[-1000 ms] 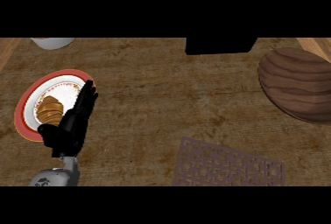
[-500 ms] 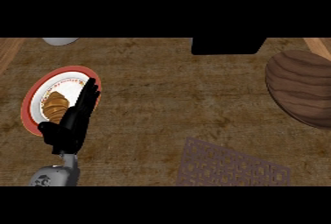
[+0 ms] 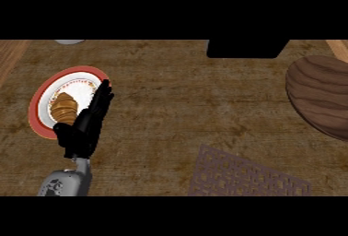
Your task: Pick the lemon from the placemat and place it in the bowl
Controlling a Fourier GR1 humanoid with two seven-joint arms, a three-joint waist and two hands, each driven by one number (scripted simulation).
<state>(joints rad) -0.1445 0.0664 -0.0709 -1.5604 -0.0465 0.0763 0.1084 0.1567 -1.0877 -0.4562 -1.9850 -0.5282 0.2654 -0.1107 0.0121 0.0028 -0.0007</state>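
Oddly, no lemon shows anywhere: the dark woven placemat (image 3: 248, 177) at lower right lies bare where visible. Only the left black hand (image 3: 85, 126) appears, fingers straight, resting over the red-rimmed croissant plate (image 3: 42, 94), well apart from the brown wooden bowl (image 3: 323, 97).

Legible text, labels, brands, numbers, signs: none. The plate (image 3: 48, 94), lying just beside and partly under the fingers (image 3: 102, 94) of the left hand (image 3: 85, 129), carries a reddish band of marks inside its rim, too small to read.
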